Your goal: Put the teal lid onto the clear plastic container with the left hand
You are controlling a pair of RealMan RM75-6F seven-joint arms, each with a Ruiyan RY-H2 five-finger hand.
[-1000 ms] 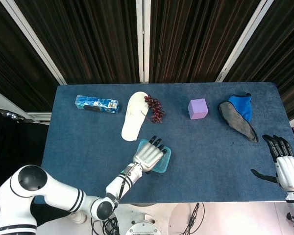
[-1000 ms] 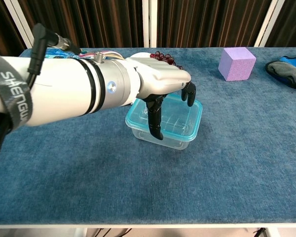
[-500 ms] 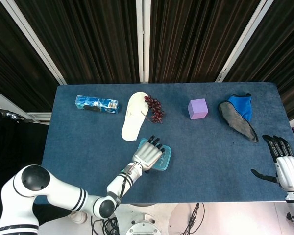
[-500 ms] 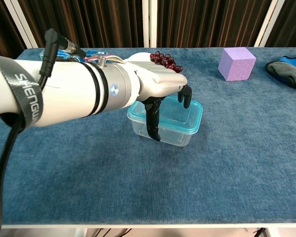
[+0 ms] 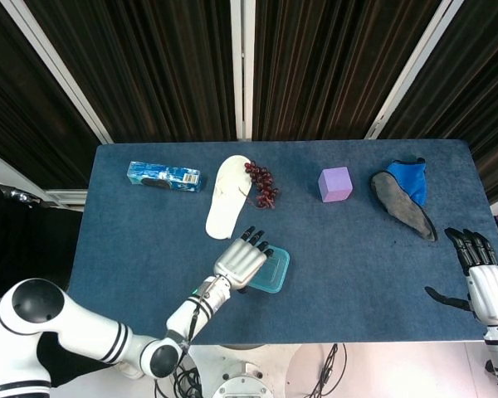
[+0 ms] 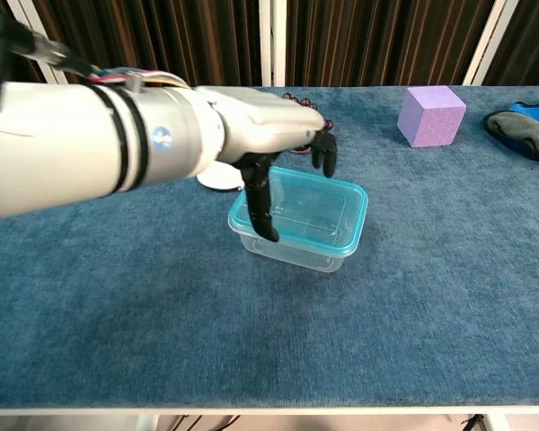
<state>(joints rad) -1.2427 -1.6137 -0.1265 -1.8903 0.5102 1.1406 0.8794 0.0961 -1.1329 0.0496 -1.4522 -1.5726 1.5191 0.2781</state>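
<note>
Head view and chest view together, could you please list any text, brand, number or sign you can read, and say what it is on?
Nothing can be read.
Blue box: has printing, too small to read.
Left forearm: a small round blue mark, no legible lettering.
Teal lid, purple cube, left hand: no text visible.

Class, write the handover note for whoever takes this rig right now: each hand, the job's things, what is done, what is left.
Left hand: open, fingers spread, above the near-left part of the teal lid; holds nothing.
Right hand: open at the table's right edge, idle.
The lid sits on the clear plastic container, in the front middle of the table.
Done: lid placed.
Left: check the lid's seating, which cannot be judged from here.
</note>
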